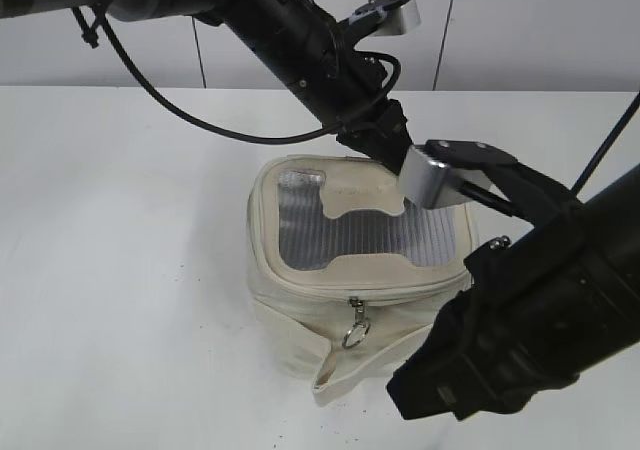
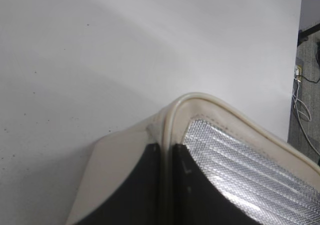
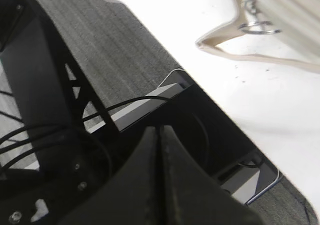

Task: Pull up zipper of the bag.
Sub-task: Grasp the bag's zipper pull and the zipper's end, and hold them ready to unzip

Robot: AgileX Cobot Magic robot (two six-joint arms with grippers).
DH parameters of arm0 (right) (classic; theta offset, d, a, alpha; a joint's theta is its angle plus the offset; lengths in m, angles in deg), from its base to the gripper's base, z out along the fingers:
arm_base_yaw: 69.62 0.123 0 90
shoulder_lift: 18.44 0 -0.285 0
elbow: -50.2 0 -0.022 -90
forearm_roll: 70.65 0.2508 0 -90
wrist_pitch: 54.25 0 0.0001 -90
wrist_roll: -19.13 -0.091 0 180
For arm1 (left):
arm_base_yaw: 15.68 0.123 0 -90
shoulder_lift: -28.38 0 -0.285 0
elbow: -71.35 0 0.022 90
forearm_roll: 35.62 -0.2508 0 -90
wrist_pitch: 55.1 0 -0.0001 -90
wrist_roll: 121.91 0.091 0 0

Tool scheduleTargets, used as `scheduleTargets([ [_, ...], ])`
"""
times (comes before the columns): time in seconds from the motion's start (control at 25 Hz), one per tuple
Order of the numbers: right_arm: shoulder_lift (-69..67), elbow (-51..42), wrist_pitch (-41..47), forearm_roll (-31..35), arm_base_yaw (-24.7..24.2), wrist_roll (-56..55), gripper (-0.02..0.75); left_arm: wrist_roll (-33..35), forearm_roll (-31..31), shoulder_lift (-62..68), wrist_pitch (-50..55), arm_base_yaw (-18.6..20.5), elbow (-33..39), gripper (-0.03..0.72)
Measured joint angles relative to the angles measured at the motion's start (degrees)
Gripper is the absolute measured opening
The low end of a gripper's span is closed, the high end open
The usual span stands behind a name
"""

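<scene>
The cream-white bag (image 1: 300,320) stands on the white table, its grey mesh top panel (image 1: 350,235) facing up. The zipper track runs round the top rim, and one silver slider with a ring pull (image 1: 355,327) hangs at the front; it also shows in the right wrist view (image 3: 257,27). My left gripper (image 1: 383,140) reaches over the far rim. In the left wrist view its jaws (image 2: 166,147) are shut on the bag's cream rim (image 2: 200,99). My right gripper (image 3: 161,131) is shut and empty, off the table's front edge, right of the bag.
The loose cream strap (image 1: 330,382) lies at the bag's front foot and shows in the right wrist view (image 3: 225,50). The right arm (image 1: 540,310) fills the lower right. Grey floor and a black frame (image 3: 60,85) lie beyond the table edge.
</scene>
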Motion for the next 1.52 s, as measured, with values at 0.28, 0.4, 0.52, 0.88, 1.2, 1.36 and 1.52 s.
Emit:
scheduleTargets([
  [0.28,3.2,1.4,-0.7,-24.7,-0.2,-21.5,0.072,0.0,0.0,0.0,0.0,0.0,0.0,0.039],
  [0.4,4.8,1.4,1.0,-30.7,-0.8,-25.0,0.22,0.0,0.0,0.0,0.0,0.0,0.0,0.039],
  [0.52,5.1,1.4,1.5,-32.5,-2.2,-25.7,0.363,0.0,0.0,0.0,0.0,0.0,0.0,0.039],
  [0.88,5.1,1.4,3.0,-22.6,-15.7,-8.0,0.437,-0.1,0.0,0.0,0.1,0.0,0.0,0.039],
  [1.2,-0.8,1.4,2.8,-14.9,-17.1,2.1,0.528,-0.1,-0.1,0.0,0.1,0.0,0.0,0.038],
  [1.36,-4.5,1.4,-2.1,-12.8,-17.1,4.2,0.534,-0.1,-0.1,0.0,0.1,0.0,0.0,0.038],
  [1.52,-9.0,1.4,-4.3,-12.7,-17.1,6.0,0.526,-0.1,0.0,0.0,0.1,0.0,0.0,0.038],
])
